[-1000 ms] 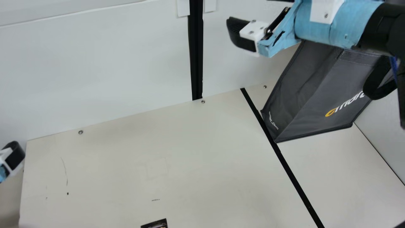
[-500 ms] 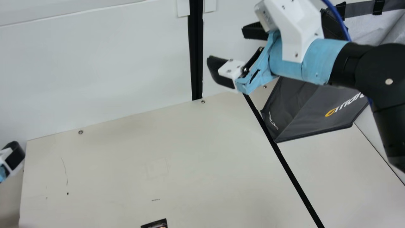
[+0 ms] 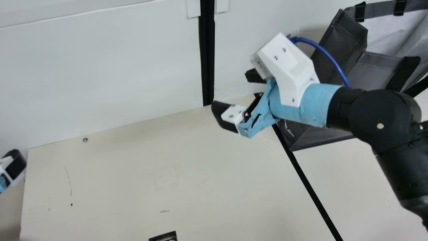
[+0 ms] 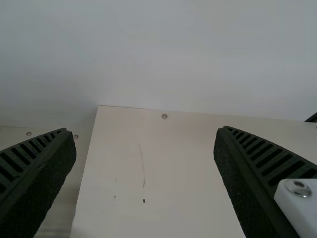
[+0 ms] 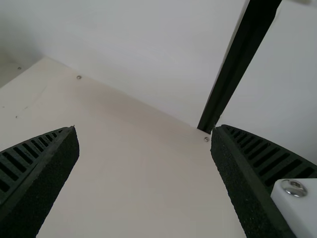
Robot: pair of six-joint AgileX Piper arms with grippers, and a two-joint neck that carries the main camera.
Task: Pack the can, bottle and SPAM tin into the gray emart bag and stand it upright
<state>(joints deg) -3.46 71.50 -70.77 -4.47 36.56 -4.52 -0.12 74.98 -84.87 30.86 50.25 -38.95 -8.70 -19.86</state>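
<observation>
Cream table (image 3: 127, 180) | gray emart bag (image 3: 341, 47), right | black strip (image 3: 311, 186), touching bag | dark item (image 3: 164, 237), partly seen

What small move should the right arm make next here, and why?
Probably ease the right gripper a little farther from the gray bag, without closing it. Its fingers are spread with nothing between them, and the bag stands upright with its mouth open, so knocking it seems the main thing to avoid.
</observation>
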